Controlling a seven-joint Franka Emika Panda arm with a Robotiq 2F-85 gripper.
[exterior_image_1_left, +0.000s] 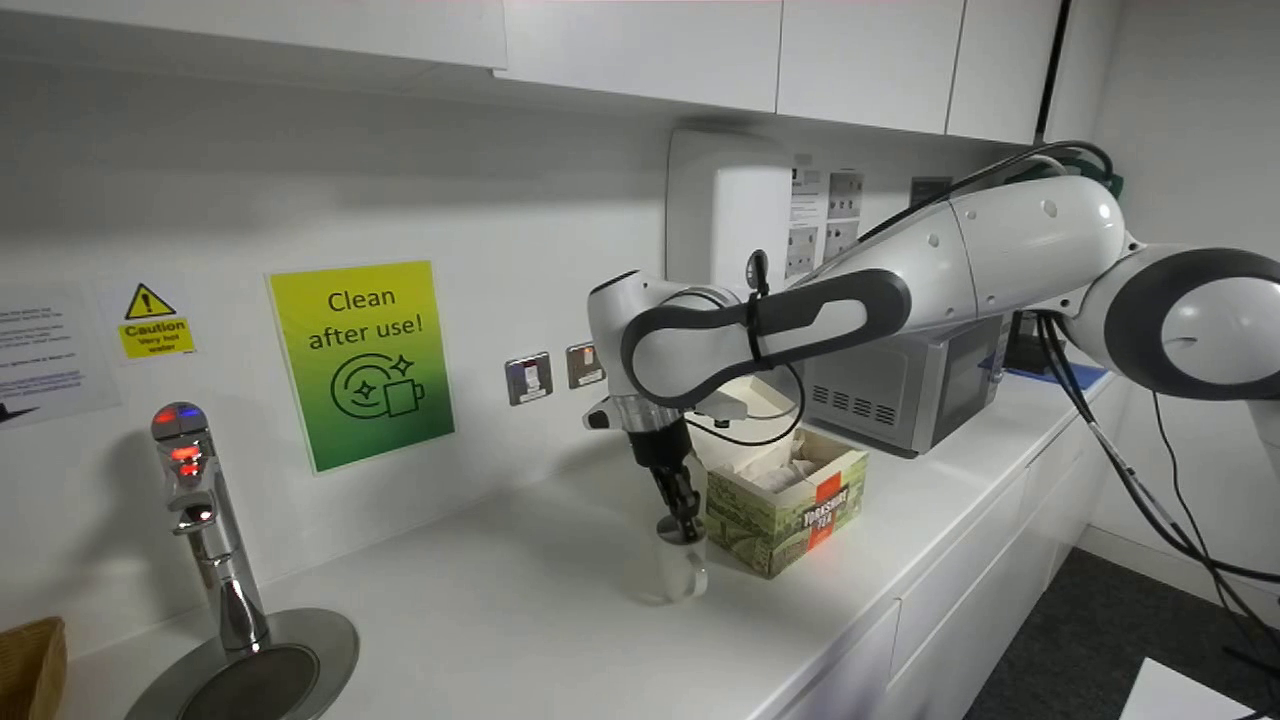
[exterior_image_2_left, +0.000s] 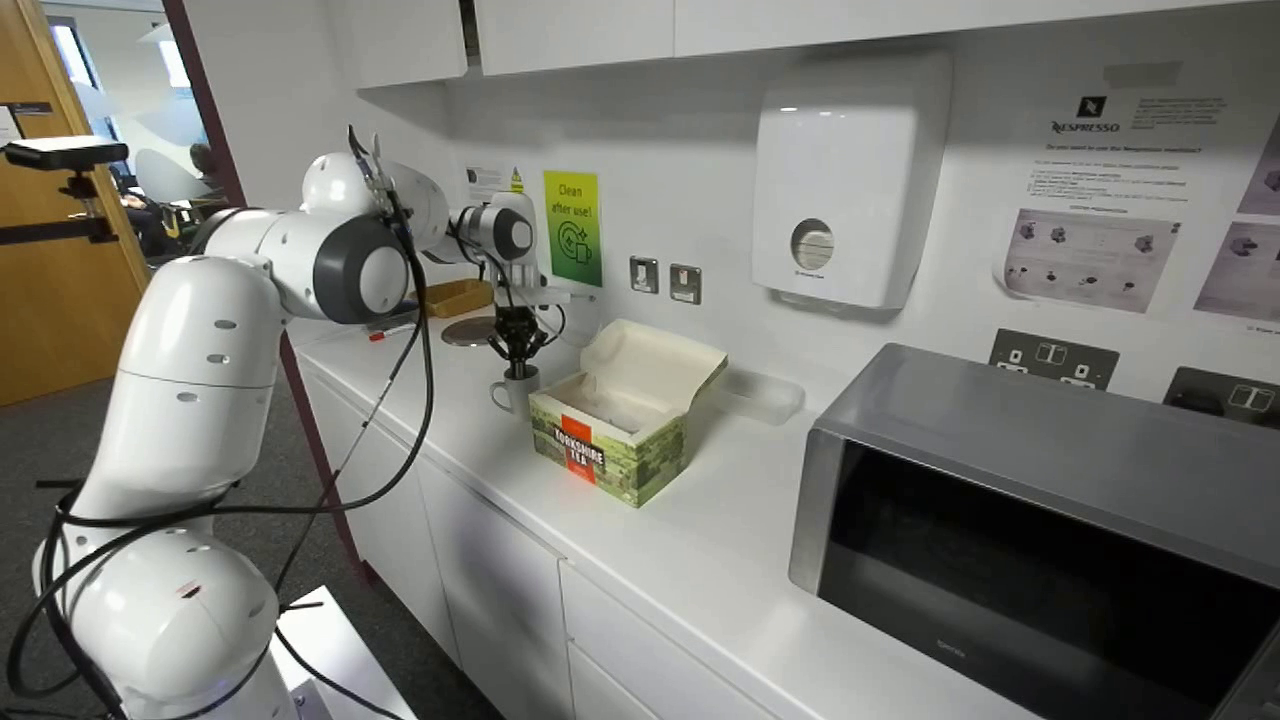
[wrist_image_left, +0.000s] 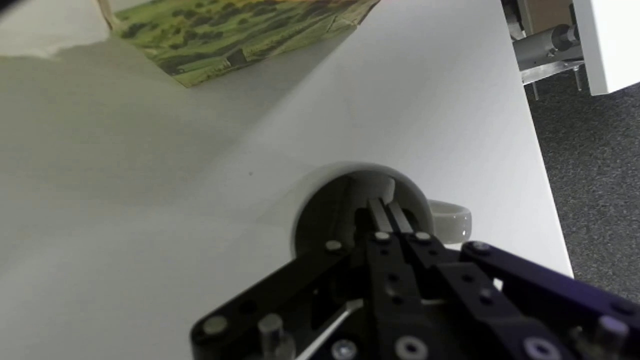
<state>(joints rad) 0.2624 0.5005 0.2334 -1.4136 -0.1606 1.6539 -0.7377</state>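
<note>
mug (exterior_image_1_left: 683, 572) upright on counter (exterior_image_1_left: 540, 610) | my gripper (wrist_image_left: 384, 202) reaches into it, fingers nearly together, can't tell if clenched on pale bit (wrist_image_left: 384, 187) inside or released | I'd call reach-in done, backing out to go | tea box (exterior_image_2_left: 608, 450) just beside mug, standing open

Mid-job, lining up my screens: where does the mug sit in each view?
In an exterior view: mug in the lower part, slightly right of centre.
In an exterior view: mug left of centre, just below mid-height.
Wrist view: mug seen from above, just right of and below centre, with the claw partly inside it.
Shared landmark: the tea box, right of the mug in both exterior views, top left in the wrist view.
</note>
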